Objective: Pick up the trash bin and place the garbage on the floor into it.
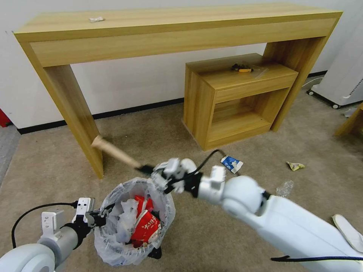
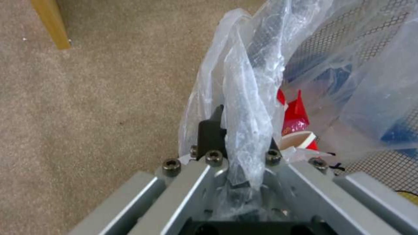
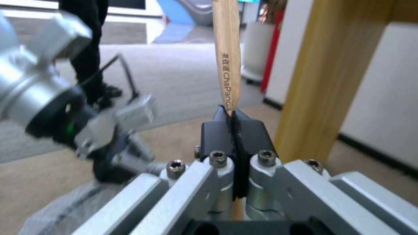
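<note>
**Over the bin rim, paper strip in hand**

Above the small round black mesh trash bin lined with a crinkly translucent white plastic bag [image 1: 134, 221], my right hand [image 1: 145, 169] has its black fingers [image 3: 217, 133] pressed together on one end of the long pale-brown paper strip [image 1: 113, 151]. The strip angles up and away toward the leg of the tall wood-grain table [image 1: 75, 113]. My left hand [image 1: 99, 218] is clamped on the bin's near rim, with a fold of the plastic liner bunched between its fingers [image 2: 212, 133], and the bin hangs in that grip just above the beige short-pile carpet floor [image 1: 211, 234].

Inside the bin I can see red wrappers and a red-and-white paper cup [image 1: 145, 226]. Left on the carpet are a blue-and-white carton [image 1: 231, 164], a yellow wrapper [image 1: 295, 165], a clear crumpled bottle [image 1: 285, 187] and a white slipper [image 1: 348, 230].

As I judge it, the step is dropping the strip in. Its free end reaches well past the rim, so I would tip the wrist to point it down into the opening before letting go; released as it lies, it could catch the edge and tumble out. I would hold the bin steady, since a grip partly on loose liner may slip.
</note>
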Tool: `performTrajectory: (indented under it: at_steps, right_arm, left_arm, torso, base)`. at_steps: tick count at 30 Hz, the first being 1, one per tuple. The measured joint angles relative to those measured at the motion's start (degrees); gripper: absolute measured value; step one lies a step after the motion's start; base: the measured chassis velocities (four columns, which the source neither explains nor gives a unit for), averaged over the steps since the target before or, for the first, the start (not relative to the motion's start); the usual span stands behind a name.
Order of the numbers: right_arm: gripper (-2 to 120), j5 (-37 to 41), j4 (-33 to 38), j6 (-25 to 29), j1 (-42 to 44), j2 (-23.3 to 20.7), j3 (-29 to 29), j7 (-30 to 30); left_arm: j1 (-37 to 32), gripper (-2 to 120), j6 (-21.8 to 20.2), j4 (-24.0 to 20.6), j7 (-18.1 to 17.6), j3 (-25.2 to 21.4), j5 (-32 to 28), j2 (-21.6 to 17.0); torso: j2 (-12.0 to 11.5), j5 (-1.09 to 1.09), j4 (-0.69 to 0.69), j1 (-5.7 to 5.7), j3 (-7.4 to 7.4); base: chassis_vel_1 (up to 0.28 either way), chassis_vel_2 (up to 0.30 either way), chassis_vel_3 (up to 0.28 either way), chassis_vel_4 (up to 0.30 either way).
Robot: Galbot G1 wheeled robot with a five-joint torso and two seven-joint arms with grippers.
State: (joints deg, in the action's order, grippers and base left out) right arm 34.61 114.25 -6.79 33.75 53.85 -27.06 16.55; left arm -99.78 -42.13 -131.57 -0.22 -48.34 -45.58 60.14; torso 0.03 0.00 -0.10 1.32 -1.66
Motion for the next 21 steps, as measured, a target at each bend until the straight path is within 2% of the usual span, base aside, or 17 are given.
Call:
performTrajectory:
  at_steps: [9, 12, 13, 15, 16, 19, 21]
  right_arm:
    - [0, -1.52, -4.0, 0.32, -0.5, 2.38, -3.76, -0.1]
    - [16, -1.83, -4.26, 0.41, -0.67, 2.78, -4.56, -0.56]
    - [16, -1.83, -4.26, 0.41, -0.67, 2.78, -4.56, -0.56]
    - [25, -1.91, -4.17, 0.5, -0.55, 2.57, -4.58, -0.71]
    - [25, -1.91, -4.17, 0.5, -0.55, 2.57, -4.58, -0.71]
    - [40, -1.95, -3.82, 0.56, 0.14, 2.17, -4.38, -1.28]
    - [45, -2.03, -3.8, 0.63, 0.46, 2.06, -4.22, -1.47]
  left_arm:
    - [-0.03, 0, 0.0, 0.14, 0.17, -0.41, -0.15, -0.11]
    - [0.38, 0, 0.0, 0.49, 0.36, -0.64, -0.23, -0.29]
    - [0.38, 0, 0.0, 0.49, 0.36, -0.64, -0.23, -0.29]
    - [0.51, 0, 0.0, 0.57, 0.54, -0.78, -0.29, -0.36]
    - [0.51, 0, 0.0, 0.57, 0.54, -0.78, -0.29, -0.36]
    - [0.7, 0, 0.0, 0.94, 0.91, -0.91, -0.19, -0.43]
    - [0.76, 0, 0.0, 0.96, 0.99, -0.91, -0.16, -0.43]
  torso:
    - [0.0, 0.01, 0.0, 0.0, 0.0]
    - [0.0, 0.0, -0.01, 0.0, 0.0]
    - [0.0, 0.0, -0.01, 0.0, 0.0]
    - [0.0, 0.01, -0.01, 0.0, 0.0]
    - [0.0, 0.01, -0.01, 0.0, 0.0]
    - [0.0, 0.01, -0.01, -0.01, 0.01]
    - [0.0, 0.01, -0.01, -0.01, 0.01]
  base:
    - [0.0, 0.0, 0.0, 0.0]
    - [0.0, 0.0, 0.0, 0.0]
    - [0.0, 0.0, 0.0, 0.0]
    - [0.0, 0.0, 0.0, 0.0]
    - [0.0, 0.0, 0.0, 0.0]
    - [0.0, 0.0, 0.0, 0.0]
    - [0.0, 0.0, 0.0, 0.0]
